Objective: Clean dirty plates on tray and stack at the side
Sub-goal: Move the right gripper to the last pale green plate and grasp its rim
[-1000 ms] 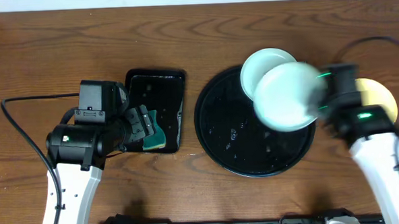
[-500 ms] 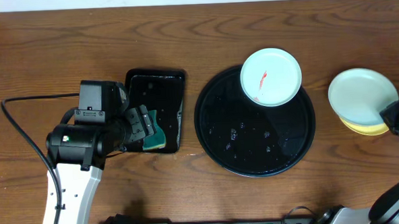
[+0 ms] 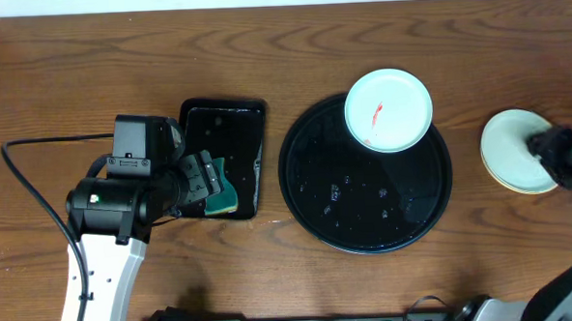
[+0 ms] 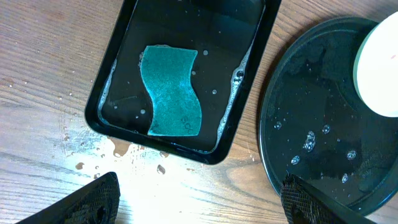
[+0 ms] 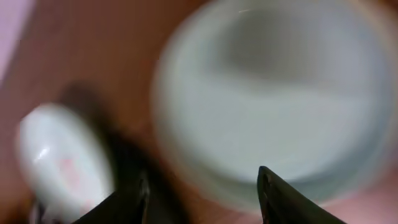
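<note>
Overhead, the right pincer (image 3: 561, 158) hangs over the 3 o'clock rim of a mint plate (image 3: 513, 151), far out at the table's 3 o'clock side. Its wrist picture is badly blurred, yet the two dark fingers (image 5: 127, 199) show apart at the bottom of the frame, with the plate's pale bowl beyond them. Nothing is seen pinched between them, so it reads as partly open and empty.

That mint plate lies on a yellow plate (image 3: 519, 191), of which only a thin crescent peeks out at 6 o'clock (the two make a small stack on bare wood, off the tray). At 9 o'clock of the stack, near but apart, lies the round tray (image 3: 366, 220), glossy black and beaded with water drops. One smeared plate (image 3: 388, 110) sits in it at about 1 o'clock, its far edge reaching past the rim. It is mint with a red streak left of centre.

The left pincer (image 4: 199, 196) is spread wide and holds nothing, its fingers (image 4: 93, 202) at the two bottom corners of its wrist picture, above wet wood. At 12 o'clock from it sits a rectangular tray (image 4: 224, 37) of shallow water, with a teal sponge (image 4: 171, 90) lying flat in it. This tray is at 9 o'clock of the round tray, close beside it and not touching. Drops spot the table (image 4: 37, 74) by its near corner.
</note>
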{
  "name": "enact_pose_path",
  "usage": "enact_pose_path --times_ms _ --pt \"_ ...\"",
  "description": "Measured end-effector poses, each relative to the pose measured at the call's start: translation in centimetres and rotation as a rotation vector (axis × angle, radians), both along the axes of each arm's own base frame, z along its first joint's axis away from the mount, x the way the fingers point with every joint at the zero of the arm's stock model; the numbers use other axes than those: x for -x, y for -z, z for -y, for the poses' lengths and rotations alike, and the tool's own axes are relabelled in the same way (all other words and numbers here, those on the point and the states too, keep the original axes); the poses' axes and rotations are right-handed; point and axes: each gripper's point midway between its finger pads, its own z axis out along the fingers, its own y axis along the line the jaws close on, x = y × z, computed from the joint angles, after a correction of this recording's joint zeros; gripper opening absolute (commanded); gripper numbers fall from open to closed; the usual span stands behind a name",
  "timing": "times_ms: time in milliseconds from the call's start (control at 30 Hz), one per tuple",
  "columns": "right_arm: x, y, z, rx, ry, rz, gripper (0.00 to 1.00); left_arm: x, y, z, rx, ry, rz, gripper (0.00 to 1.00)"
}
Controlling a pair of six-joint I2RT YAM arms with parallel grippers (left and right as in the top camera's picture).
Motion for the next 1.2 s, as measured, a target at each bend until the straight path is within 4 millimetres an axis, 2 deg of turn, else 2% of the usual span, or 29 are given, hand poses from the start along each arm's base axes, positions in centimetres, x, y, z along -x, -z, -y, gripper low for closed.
enact_pose_path --times_ms 100,167,267,400,500,600,700,767,800,933,1067,1200 --pt "-1.6 -2.5 -6.0 0.022 -0.215 0.075 0.54 0.0 0.0 0.0 0.000 0.000 0.000 0.83" --pt "-2.3 -2.9 -9.7 0.050 -0.338 0.089 0.55 0.0 0.0 0.0 0.000 0.000 0.000 0.83" --pt "-3.6 -2.0 -14.3 0.148 -0.488 0.075 0.59 0.0 0.0 0.0 0.000 0.000 0.000 0.83" --pt "-6.1 0.7 -17.3 0.317 -0.571 0.046 0.61 0.0 0.0 0.0 0.000 0.000 0.000 0.83" --pt "-8.0 3.6 -17.7 0.410 -0.578 0.017 0.60 0.0 0.0 0.0 0.000 0.000 0.000 0.83" --pt "-9.1 6.4 -17.0 0.457 -0.559 -0.021 0.58 0.0 0.0 0.0 0.000 0.000 0.000 0.83" --pt "-9.1 8.9 -16.1 0.476 -0.545 -0.081 0.42 0.0 0.0 0.0 0.000 0.000 0.000 0.83" --pt "-9.0 9.6 -15.6 0.487 -0.540 -0.101 0.14 0.0 0.0 0.0 0.000 0.000 0.000 0.83" --pt "-9.0 9.7 -15.4 0.494 -0.531 -0.107 0.01 0.0 0.0 0.0 0.000 0.000 0.000 0.83" --pt "-9.1 9.1 -15.4 0.487 -0.521 -0.105 0.01 0.0 0.0 0.0 0.000 0.000 0.000 0.83" --pt "-7.4 8.5 -15.7 0.440 -0.514 -0.150 0.01 0.0 0.0 0.0 0.000 0.000 0.000 0.83" --pt "-5.5 5.5 -16.3 0.419 -0.525 -0.142 0.01 0.0 0.0 0.0 0.000 0.000 0.001 0.83"
